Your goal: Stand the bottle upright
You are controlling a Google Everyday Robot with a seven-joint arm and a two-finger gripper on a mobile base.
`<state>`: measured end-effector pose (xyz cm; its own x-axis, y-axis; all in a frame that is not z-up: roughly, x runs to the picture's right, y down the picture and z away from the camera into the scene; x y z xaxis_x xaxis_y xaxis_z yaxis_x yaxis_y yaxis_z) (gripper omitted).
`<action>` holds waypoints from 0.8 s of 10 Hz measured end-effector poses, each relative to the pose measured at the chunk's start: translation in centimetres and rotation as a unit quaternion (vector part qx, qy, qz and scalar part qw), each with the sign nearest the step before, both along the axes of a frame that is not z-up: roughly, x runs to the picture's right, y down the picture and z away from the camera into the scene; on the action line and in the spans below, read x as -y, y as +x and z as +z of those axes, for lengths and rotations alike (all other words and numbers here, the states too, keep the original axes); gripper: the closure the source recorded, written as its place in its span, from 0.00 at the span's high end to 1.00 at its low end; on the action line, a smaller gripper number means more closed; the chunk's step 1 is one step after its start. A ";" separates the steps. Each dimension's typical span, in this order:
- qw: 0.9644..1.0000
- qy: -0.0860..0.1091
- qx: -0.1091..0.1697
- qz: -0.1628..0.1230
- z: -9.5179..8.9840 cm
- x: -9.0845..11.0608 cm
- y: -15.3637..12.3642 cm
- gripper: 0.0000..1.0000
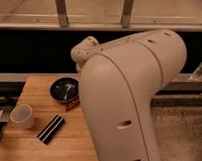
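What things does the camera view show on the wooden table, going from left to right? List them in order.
Cup → black bar → bowl → robot arm, which covers the right part of the table. The gripper and the bottle are hidden behind the arm, so they have no place in the order.
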<state>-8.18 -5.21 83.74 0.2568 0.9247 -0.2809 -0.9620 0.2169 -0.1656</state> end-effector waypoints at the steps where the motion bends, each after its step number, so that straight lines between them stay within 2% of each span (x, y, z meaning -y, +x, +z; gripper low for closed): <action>1: 1.000 0.001 -0.001 0.002 0.4 0.2 0.3 0.00; 2: 1.000 0.005 -0.002 0.005 0.8 0.2 0.5 0.01; 3: 1.000 0.015 -0.006 0.014 1.0 0.3 0.9 0.09; 5: 0.998 0.048 -0.003 0.037 1.2 0.5 1.2 0.22; 6: 0.998 0.055 -0.002 0.042 1.2 0.6 1.4 0.22; 8: 0.998 0.053 -0.001 0.042 1.3 0.6 1.3 0.26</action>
<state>-6.85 -5.78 85.02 0.1775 0.9674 -0.1806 -0.9777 0.1525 -0.1441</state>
